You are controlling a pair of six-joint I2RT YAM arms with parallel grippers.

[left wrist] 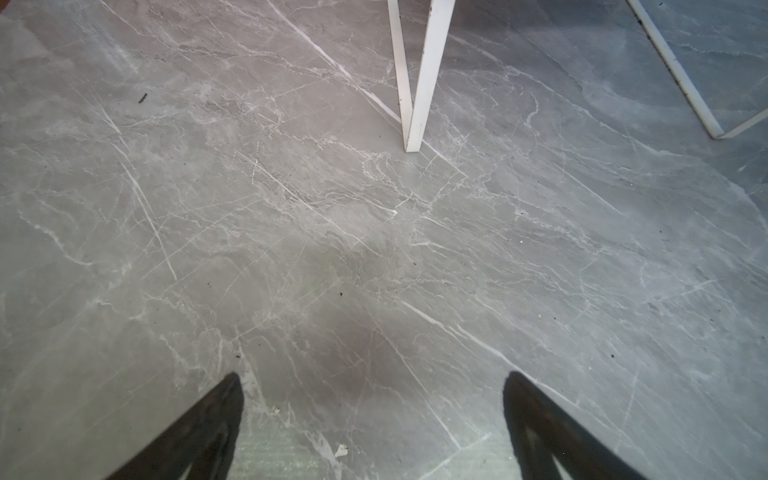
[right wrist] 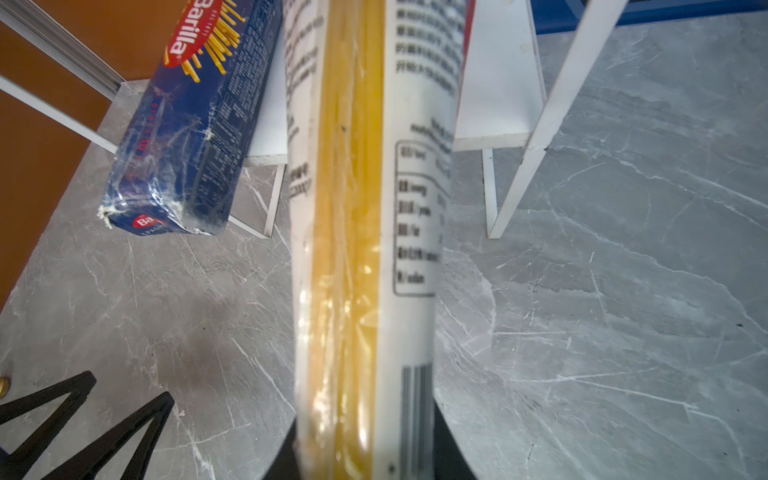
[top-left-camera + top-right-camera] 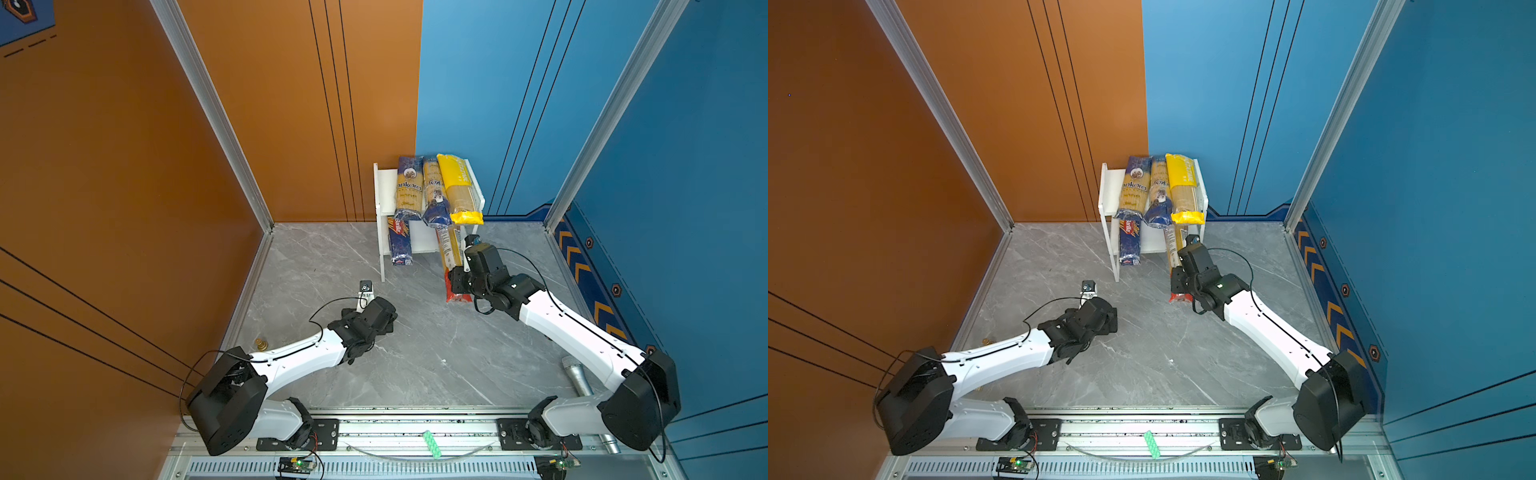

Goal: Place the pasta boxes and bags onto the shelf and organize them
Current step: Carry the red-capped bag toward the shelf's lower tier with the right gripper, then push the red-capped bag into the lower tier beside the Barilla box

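The white shelf stands against the back wall. Its upper board carries two navy-and-yellow ankara packs and a bright yellow pack. On the left of the lower board lies a dark blue Barilla pack, jutting over the front edge. My right gripper is shut on the clear pack with red ends, near its front red end. That pack's far end reaches onto the lower board's right side. My left gripper hangs open and empty over the floor, in front of the shelf's left leg.
A grey microphone lies by the right arm's base. A small brass weight sits near the left wall. A green strip rests on the front rail. Orange and blue walls close in the grey marble floor.
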